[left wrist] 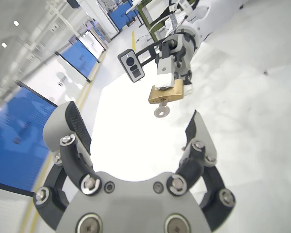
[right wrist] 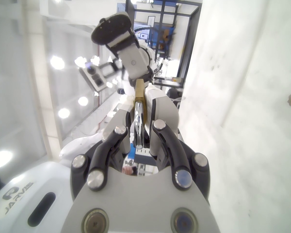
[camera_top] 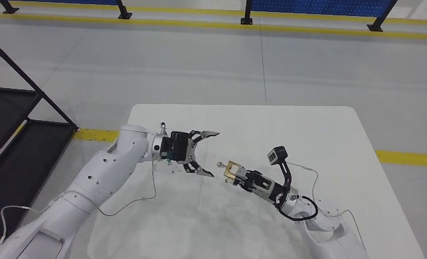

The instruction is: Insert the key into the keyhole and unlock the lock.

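Left gripper (left wrist: pixel 133 112): spread wide, empty.
Right gripper (camera_top: pixel 239 173): clamped on lock (left wrist: pixel 166 94), above bench (camera_top: pixel 300 132).
Key (left wrist: pixel 161 111): in keyhole, just ahead of left gripper's tips.

Only a brand mark (right wrist: pixel 17 196) on a white arm casing (right wrist: pixel 42 178); nothing else

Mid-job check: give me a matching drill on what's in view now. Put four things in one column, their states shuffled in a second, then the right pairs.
Things:
1. left pincer
2. right pincer
3. key
4. padlock

States:
A. brass-coloured
B. open, holding nothing
C. stuck into the padlock
D. shut on the padlock

Pairs: 1-B; 2-D; 3-C; 4-A
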### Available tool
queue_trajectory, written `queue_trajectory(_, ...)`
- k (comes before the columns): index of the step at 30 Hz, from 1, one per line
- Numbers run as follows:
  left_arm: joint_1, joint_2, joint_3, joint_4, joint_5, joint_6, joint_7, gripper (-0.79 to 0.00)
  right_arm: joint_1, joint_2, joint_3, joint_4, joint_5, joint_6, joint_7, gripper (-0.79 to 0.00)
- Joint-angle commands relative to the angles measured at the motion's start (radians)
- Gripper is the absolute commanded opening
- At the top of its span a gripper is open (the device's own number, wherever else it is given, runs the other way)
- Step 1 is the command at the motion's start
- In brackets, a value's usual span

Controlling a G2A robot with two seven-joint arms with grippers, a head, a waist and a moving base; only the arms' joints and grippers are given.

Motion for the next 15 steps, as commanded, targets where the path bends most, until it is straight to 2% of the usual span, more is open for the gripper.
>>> queue_trajectory(1, -0.026, 0.034, 0.087, 0.038, -0.038, -0.014, 0.016, 0.000, 0.000, 0.000, 0.000, 0.000, 0.000, 0.000, 0.000, -0.785)
queue_trajectory(3, -0.060, 0.066, 0.167, 0.062, -0.130, -0.014, 0.012, 0.000, 0.000, 0.000, 0.000, 0.000, 0.000, 0.000, 0.000, -0.785)
queue_trajectory(7, -0.164, 0.128, 0.330, 0.052, -0.342, -0.014, -0.064, 0.000, 0.000, 0.000, 0.000, 0.000, 0.000, 0.000, 0.000, -0.785)
queue_trajectory(10, -0.232, 0.163, 0.427, 0.037, -0.583, -0.014, -0.124, 0.000, 0.000, 0.000, 0.000, 0.000, 0.000, 0.000, 0.000, -0.785)
queue_trajectory(11, -0.246, 0.174, 0.469, 0.030, -0.674, -0.014, -0.155, 0.000, 0.000, 0.000, 0.000, 0.000, 0.000, 0.000, 0.000, -0.785)
queue_trajectory(15, -0.351, 0.211, 0.596, 0.005, -0.954, -0.014, -0.392, 0.000, 0.000, 0.000, 0.000, 0.000, 0.000, 0.000, 0.000, -0.785)
